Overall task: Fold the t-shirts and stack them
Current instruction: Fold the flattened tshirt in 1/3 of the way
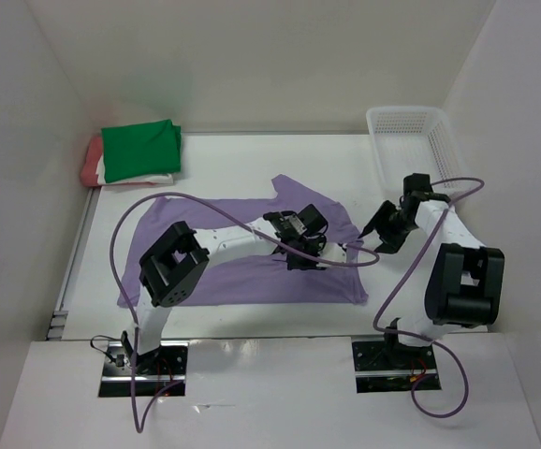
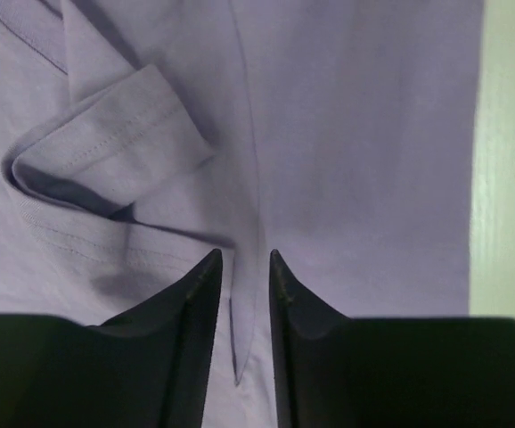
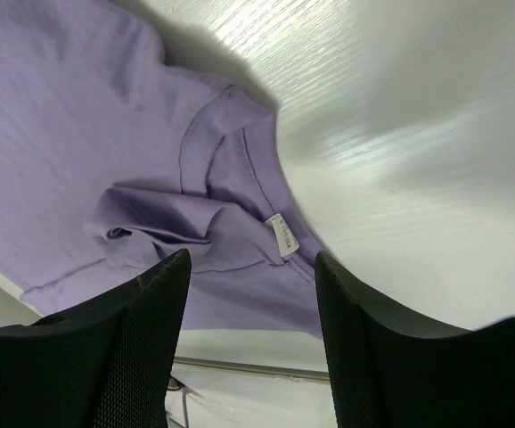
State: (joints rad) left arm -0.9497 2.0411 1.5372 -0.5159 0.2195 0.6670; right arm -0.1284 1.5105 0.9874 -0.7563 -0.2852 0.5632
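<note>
lavender shirt (image 1: 242,271) flat, left gripper (image 2: 242,259) pinching fold, right gripper (image 3: 250,259) apart

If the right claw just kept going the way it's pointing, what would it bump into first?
Most likely the lavender t-shirt: the right gripper, jaws apart, aims at its collar area. How far off is unclear.
</note>
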